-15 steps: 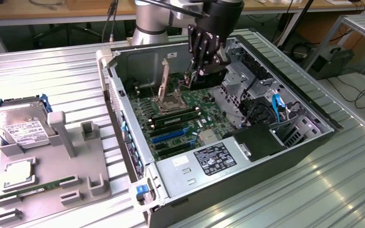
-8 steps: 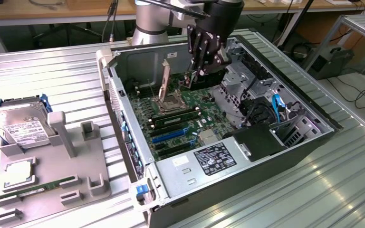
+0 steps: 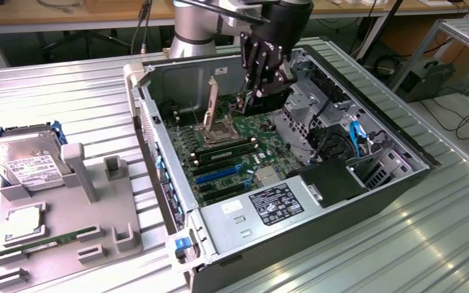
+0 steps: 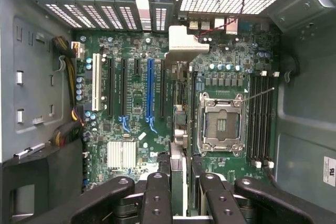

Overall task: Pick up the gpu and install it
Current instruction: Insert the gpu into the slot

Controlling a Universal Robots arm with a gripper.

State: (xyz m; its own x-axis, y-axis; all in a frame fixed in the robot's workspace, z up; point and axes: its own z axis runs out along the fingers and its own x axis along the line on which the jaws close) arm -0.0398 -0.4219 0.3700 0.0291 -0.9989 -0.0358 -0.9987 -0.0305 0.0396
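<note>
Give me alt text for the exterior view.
A robot arm's gripper holds a thin black gpu on edge above the motherboard inside an open computer case. At the exterior view's left, a grey tray carries a hard drive.

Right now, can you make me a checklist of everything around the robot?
Surface: ribbed metal table, holding open case and grey tray.
Job's things: gpu held above the motherboard, not seated.
Clutter: hard drive and memory stick on the tray.
Grippers: end effector shut on the gpu.
Cables: blue cable inside case; black cables on floor.
Surroundings: wooden bench behind.
</note>
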